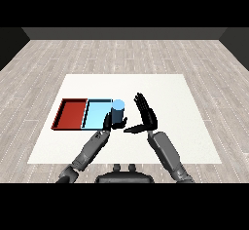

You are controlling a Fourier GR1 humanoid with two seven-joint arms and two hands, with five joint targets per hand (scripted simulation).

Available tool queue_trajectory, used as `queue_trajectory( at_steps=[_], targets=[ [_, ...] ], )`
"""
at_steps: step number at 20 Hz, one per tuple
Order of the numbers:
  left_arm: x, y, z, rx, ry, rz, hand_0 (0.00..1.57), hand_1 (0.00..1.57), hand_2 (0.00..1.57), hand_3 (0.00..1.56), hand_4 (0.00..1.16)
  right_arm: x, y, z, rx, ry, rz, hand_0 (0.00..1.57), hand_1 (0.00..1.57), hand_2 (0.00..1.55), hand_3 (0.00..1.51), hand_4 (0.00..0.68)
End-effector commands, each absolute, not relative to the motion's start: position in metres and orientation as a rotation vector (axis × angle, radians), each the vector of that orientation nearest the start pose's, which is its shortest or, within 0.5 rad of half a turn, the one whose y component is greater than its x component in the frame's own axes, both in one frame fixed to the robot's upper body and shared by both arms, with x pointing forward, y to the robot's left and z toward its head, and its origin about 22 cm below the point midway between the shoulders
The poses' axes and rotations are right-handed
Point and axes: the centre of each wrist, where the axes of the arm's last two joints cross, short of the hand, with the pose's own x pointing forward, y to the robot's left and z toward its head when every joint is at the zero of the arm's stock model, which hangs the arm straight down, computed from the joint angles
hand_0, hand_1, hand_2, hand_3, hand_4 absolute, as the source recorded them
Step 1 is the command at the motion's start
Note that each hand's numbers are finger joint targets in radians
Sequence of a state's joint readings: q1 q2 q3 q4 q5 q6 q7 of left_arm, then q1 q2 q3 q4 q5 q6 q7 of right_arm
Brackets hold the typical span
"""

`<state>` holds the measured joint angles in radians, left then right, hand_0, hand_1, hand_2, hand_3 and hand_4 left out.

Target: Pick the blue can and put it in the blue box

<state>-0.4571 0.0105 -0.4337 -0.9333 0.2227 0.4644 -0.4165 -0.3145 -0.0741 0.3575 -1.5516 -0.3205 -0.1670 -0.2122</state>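
Grey plank flooring surrounded the white table (160,90), seen from above and behind the forearms; at the left of the table lay the red tray (69,113), and touching its right side the light blue tray (95,113); the blue can (117,112) stood upright at the blue tray's right edge, though whether it rested on the table or was raised off it could not be told; the left hand (113,123) had its fingers curled round the can's lower part; to the right, apart from the can, the right hand (146,115) was spread wide, fingers straight, thumb pointing left, holding nothing. The step in hand appeared to be the carry, the pick seemingly done; the next move would call for a short shift leftward over the blue tray's floor, then lowering and release.
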Motion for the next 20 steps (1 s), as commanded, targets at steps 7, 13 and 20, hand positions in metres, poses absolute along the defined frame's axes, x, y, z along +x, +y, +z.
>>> queue_trajectory(
  at_steps=[7, 13, 20],
  targets=[
    [0.342, 0.148, -0.025, 0.152, -1.703, -0.148, 1.57, 1.57, 1.57, 1.49, 1.14, 0.249, -0.213, 0.089, 0.352, -2.026, -0.097, 0.00, 0.00, 0.00, 0.00, 0.000],
    [0.346, 0.220, -0.046, 0.313, -1.565, -0.104, 1.57, 1.57, 1.57, 1.49, 1.13, 0.245, -0.243, 0.081, 0.246, -2.012, -0.138, 0.00, 0.00, 0.00, 0.00, 0.000],
    [0.377, 0.259, -0.032, 0.445, -1.378, -0.072, 1.57, 1.57, 1.57, 1.52, 1.07, 0.245, -0.238, 0.071, 0.233, -2.003, -0.167, 0.00, 0.00, 0.00, 0.00, 0.000]
  ],
)
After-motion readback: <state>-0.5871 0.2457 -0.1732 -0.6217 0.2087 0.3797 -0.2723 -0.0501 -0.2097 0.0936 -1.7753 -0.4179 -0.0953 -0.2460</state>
